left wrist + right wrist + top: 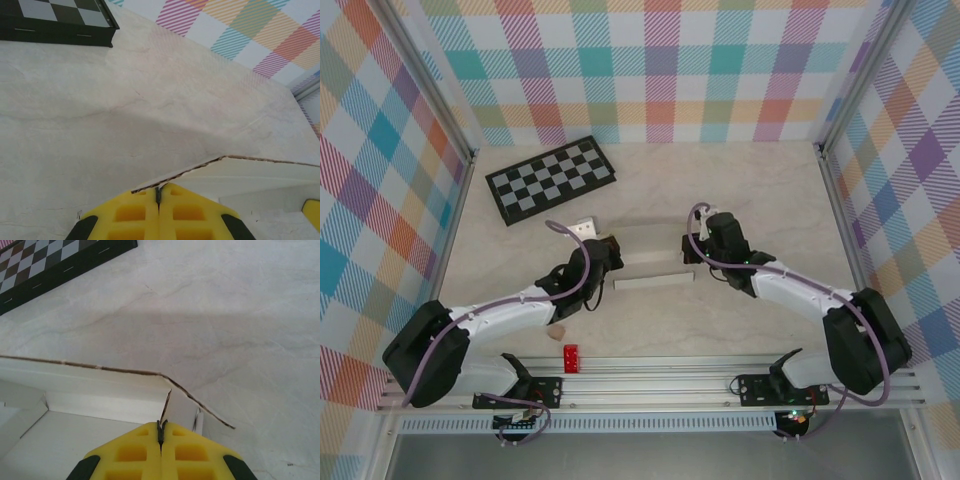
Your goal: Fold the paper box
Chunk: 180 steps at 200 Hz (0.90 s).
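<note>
Centrally, the paper box (pixel 655 258) lies on a pale marbled table (pixel 740 185) ringed by plaid walls (pixel 660 70), with a checkerboard (pixel 550 178) behind it. The left fingers (pixel 135 212) and right fingers (pixel 135 455) pinch its ends.

No writing, label, brand mark, number or sign can be read anywhere. The paper box (pixel 653 262) is plain white, and the checkerboard (pixel 550 178) beyond it bears only its dark and pale squares.
</note>
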{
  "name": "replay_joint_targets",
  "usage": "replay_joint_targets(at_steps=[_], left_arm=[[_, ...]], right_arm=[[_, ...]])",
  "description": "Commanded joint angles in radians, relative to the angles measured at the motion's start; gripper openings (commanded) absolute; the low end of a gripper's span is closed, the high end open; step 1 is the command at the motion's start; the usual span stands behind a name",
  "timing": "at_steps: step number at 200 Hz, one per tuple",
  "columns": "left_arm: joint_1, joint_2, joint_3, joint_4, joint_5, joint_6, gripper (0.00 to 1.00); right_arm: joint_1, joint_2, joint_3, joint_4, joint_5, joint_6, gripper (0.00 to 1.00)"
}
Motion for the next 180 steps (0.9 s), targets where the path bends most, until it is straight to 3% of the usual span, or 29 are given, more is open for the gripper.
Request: replay_joint_targets(at_steps=[1,31,72,123,165,180], left_arm=[[-0.033,0.005,-0.029,0.134,0.081,0.034,0.00],[-0.032,0.033,-0.073,0.177,0.094,0.088,0.00],[-0.072,0.055,-0.129,0.248,0.107,0.063,0.00],[-0.138,0.054,-0.156,0.210,0.068,0.133,0.00],[-0.218,0.023,-0.188,0.150,0.001,0.245,0.00],[-0.239,-0.012,-0.162,0.073,-0.008,0.283,0.00]], right_arm=[[0.030,0.028,0.026,0.057,-0.053,-0.019,0.00],[0.039,0.040,0.004,0.058,-0.043,-0.017,0.00],[0.056,-0.011,-0.088,0.051,-0.016,-0.036,0.00],[0.059,-0.110,-0.180,-0.013,0.002,-0.048,0.00],[0.059,-0.194,-0.218,-0.164,-0.006,-0.036,0.00],[0.060,-0.235,-0.249,-0.191,-0.015,-0.022,0.00]])
